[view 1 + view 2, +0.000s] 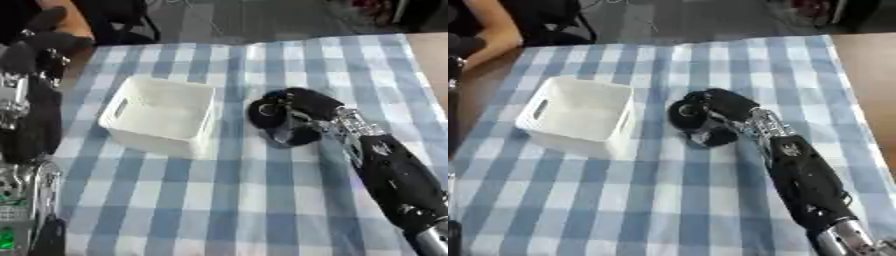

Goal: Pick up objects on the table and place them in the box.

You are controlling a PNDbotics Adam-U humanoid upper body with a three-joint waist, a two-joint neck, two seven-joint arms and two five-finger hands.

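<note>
- My right robot hand (284,116) sits at the centre of the frame, just right of the white box (160,115). Its fingers are curled inward around something black and round that I can't identify.
- I can't tell whether that object is lifted or resting on the worktop (262,200); the curled fingers hide most of it.
- I judge the curl is there to cage the object so it can be carried the short way left.
- The box stands open-topped at centre left on the blue-checked cloth, handle slot facing left, and looks empty. Its near wall is beside the hand, so the transfer should be a lift and a small leftward shift.
- My left robot hand (26,55) shows at the upper left edge, away from the box; I can't tell how its fingers are set.
</note>
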